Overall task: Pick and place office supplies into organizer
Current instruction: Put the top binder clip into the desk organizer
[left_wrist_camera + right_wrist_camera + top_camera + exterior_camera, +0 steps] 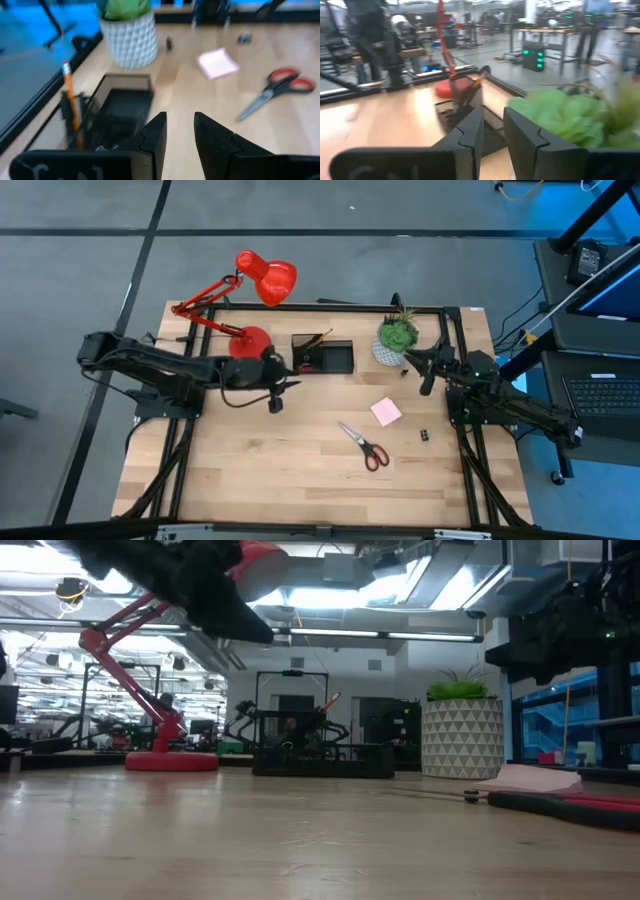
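High view: black organizer (323,355) holds an orange pencil (318,338); steel, red-handled scissors (364,445), square pink pad (386,412) and a tiny black clip (424,436) lie outside it, toward the table's near edge, still to place. Wrist views: left gripper (179,131) and right gripper (492,131) both parted, empty, the left beside the organizer, the right by the potted plant
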Available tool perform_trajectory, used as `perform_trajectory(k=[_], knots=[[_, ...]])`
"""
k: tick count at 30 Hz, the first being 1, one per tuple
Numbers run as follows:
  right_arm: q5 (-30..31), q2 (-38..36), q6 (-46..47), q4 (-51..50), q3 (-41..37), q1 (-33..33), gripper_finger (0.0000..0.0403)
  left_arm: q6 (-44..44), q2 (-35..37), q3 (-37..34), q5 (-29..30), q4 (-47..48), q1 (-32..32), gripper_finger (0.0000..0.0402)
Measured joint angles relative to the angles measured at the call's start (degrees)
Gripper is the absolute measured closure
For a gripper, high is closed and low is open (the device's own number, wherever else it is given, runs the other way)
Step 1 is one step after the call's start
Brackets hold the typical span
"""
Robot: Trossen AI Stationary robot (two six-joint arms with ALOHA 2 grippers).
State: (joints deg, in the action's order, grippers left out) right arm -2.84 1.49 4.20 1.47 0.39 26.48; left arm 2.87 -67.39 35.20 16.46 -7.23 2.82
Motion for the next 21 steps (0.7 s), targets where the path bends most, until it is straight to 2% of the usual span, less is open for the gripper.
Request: perform_trajectory(k=[5,8,21], knots=[[-5.21,0.41,-0.19,0.96,0.02,-0.02,0.0323,-0.15,-0.68,-8.55,-0.06,-18.62,2.91,0.0309],[-6.26,0.62,-0.17,1.21,0.02,-0.02,0.0323,-0.13,-1.34,-11.48,-0.04,-24.89,3.95,0.0309],[-6.26,0.64,4.12,3.64,0.02,-0.02,0.0323,-0.63,-1.49,-12.37,0.03,-26.47,4.2,0.0309]])
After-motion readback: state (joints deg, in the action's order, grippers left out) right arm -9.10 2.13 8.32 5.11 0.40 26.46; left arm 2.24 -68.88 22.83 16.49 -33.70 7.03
